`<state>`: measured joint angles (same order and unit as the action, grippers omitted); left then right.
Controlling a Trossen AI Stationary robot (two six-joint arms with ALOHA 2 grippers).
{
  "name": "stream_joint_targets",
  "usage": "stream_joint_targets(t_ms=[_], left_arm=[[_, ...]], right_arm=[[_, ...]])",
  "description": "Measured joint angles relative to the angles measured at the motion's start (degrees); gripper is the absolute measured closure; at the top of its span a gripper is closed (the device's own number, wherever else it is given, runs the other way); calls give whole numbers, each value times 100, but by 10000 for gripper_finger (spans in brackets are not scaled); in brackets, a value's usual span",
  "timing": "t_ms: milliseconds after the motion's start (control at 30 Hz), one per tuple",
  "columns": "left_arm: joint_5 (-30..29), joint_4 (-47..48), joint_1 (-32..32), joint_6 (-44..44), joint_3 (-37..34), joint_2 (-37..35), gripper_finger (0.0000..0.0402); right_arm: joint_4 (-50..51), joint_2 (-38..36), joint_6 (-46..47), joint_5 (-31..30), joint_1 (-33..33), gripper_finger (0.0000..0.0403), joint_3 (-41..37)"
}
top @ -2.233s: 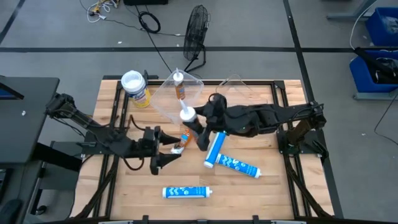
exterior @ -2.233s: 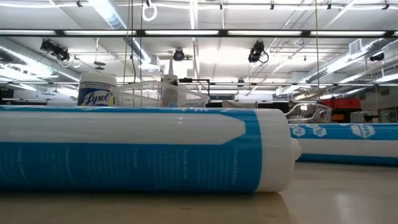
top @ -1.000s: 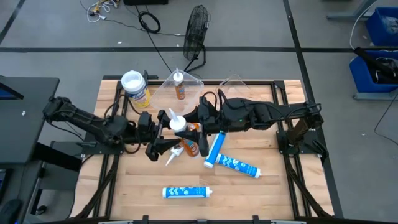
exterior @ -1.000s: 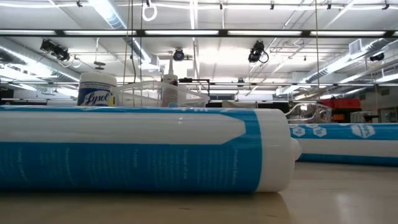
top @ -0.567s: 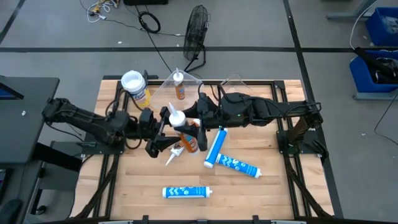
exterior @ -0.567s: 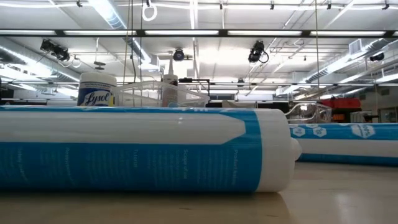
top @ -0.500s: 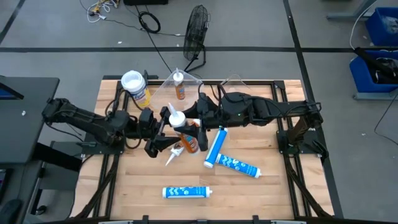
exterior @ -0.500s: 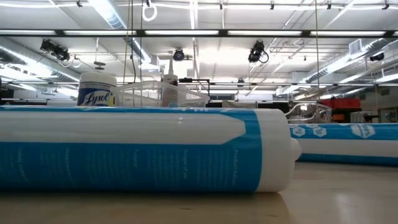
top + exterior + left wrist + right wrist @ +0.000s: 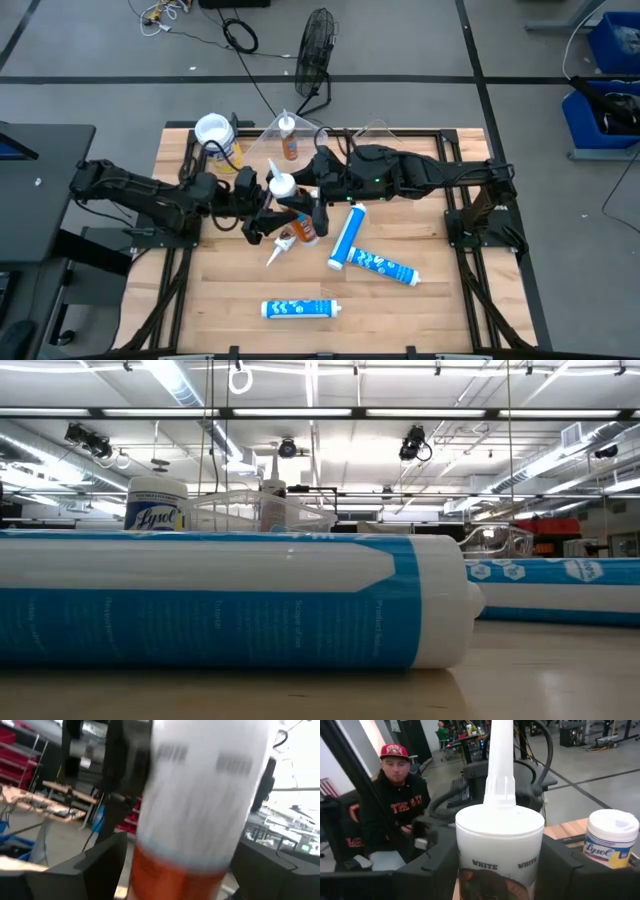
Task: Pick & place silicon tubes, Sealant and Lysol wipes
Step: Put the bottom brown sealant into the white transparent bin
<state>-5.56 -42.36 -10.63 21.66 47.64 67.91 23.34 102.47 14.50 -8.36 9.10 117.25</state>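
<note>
An orange-brown tube with a white top and nozzle stands upright between my two grippers at the table's middle. My right gripper is shut on it; it fills the right wrist view. My left gripper is open, its fingers on either side of the same tube; I cannot tell whether they touch it. A second orange tube lies flat on the table beside them. The yellow Lysol wipes canister stands at the far left. A third orange tube stands in a clear bin. My right gripper pinches the upright tube's body just below its white shoulder between its two fingers. The fingers come level from the table's right side. The tube stands upright with its nozzle up; its lower end is hidden.
Three blue-and-white cartridges lie on the table: two right of middle, one near the front edge, which fills the low view. A second clear bin stands at the back. A person sits beyond the table's left side.
My left gripper has gone toward the far edge and a little right, up to the upright tube, leaving the lying tube where it was. My right gripper has carried the upright tube a little toward the table's left side, keeping it upright.
</note>
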Motion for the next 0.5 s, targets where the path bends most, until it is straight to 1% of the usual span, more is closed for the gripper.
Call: stream_joint_targets(t_ms=[133, 233, 333, 500], left_arm=[[6, -55, 28, -117, 4, 23, 74], [45, -69, 28, -128, 4, 23, 87], [55, -66, 28, -130, 2, 23, 109], [57, -61, 28, -147, 2, 20, 158]], right_arm=[[-5, 76, 2, 3, -21, 192, -9], [-42, 86, 60, 20, -33, 192, -9], [-17, 91, 90, 33, -33, 192, -9], [-3, 95, 109, 36, -26, 192, -9]])
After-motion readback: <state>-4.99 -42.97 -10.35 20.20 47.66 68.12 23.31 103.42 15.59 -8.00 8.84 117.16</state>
